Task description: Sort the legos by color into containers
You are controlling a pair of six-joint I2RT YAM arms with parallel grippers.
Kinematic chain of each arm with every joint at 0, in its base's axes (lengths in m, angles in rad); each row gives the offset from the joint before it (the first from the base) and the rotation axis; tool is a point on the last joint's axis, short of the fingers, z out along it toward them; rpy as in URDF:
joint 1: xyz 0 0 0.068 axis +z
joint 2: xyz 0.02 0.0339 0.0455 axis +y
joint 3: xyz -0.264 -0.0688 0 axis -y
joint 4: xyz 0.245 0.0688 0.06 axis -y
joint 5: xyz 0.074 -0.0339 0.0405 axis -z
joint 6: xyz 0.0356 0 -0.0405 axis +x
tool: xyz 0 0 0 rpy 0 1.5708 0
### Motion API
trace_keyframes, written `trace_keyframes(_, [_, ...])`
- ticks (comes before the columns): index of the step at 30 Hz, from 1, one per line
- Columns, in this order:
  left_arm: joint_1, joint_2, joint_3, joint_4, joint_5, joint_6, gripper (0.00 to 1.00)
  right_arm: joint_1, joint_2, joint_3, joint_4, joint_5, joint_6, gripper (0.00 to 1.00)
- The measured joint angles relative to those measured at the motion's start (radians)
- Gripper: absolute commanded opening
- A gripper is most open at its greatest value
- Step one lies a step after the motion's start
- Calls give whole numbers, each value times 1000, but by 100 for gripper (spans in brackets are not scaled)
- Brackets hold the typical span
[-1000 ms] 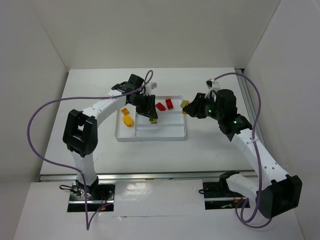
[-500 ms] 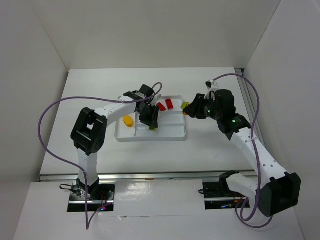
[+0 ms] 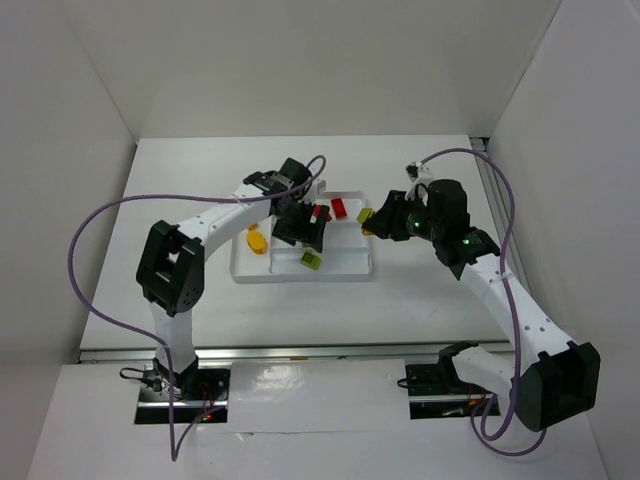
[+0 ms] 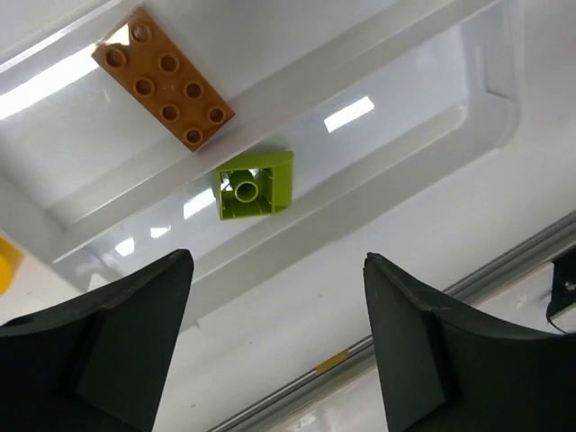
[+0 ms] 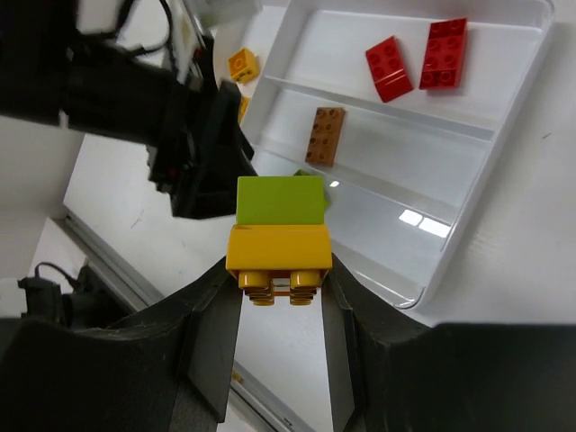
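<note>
Noted left gripper (image 4: 279,261) spread wide, holding nothing, above the white tray (image 4: 486,85). Found lime-green brick (image 4: 255,184) lying loose in the tray's nearest compartment, in view between those fingers, and brown brick (image 4: 164,76) one compartment beyond, across the divider. Logged right gripper (image 5: 279,270) pinching a yellow brick (image 5: 279,252) with a second green brick (image 5: 280,200) stacked on it, by the tray's right edge. Counted two red bricks (image 5: 389,67) in the far compartment.
</note>
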Motion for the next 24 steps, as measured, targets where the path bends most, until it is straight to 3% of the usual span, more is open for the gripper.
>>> trace_keyframes(3, [15, -57, 47, -31, 35, 23, 77, -1, 0, 0, 0, -61, -10, 18])
trace_keyframes(5, [61, -116, 59, -35, 143, 46, 77, -10, 8, 4, -1, -130, -23, 18])
trace_keyframes(7, [127, -171, 53, -18, 278, 55, 81, -15, 24, 14, -1, -204, -36, 18])
trace_keyframes(10, [239, -270, -31, 79, 529, 72, 98, -20, 48, 22, 7, -358, -53, 18])
trace_keyframes(12, [269, -315, -101, 162, 673, 68, 100, -23, 64, 27, 13, -453, -57, 18])
trace_keyframes(18, [205, -327, -168, 321, 983, 46, 100, -25, 111, 69, 42, -675, -56, 18])
trace_keyframes(24, [143, -310, -158, 405, 1107, 38, 98, -25, 116, 87, 94, -767, -43, 18])
